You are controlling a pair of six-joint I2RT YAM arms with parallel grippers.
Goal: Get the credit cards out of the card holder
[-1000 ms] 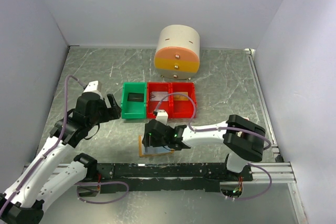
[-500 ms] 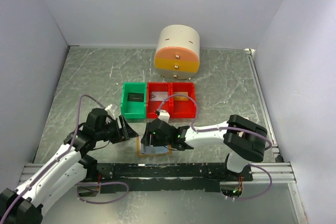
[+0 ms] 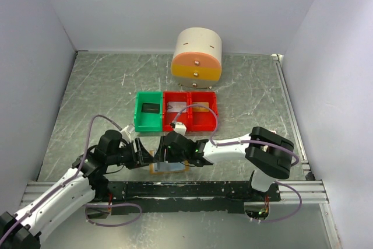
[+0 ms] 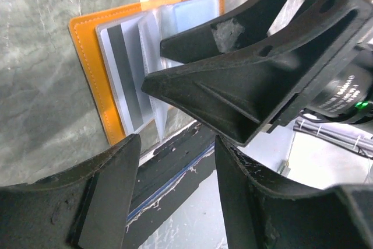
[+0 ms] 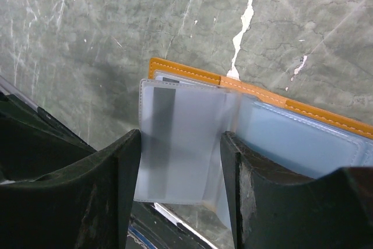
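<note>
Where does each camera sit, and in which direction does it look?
Top: fixed above and behind the arms, looking down on the table; both arms show, left gripper and right gripper both at the holder.
Left wrist: on the left arm, looking past its own fingers at the holder and the right gripper.
Right wrist: on the right arm, looking down between its own fingers at the holder's clear sleeve.
Shared: all three see the holder.

white left arm, white right arm, black joints, purple cables
</note>
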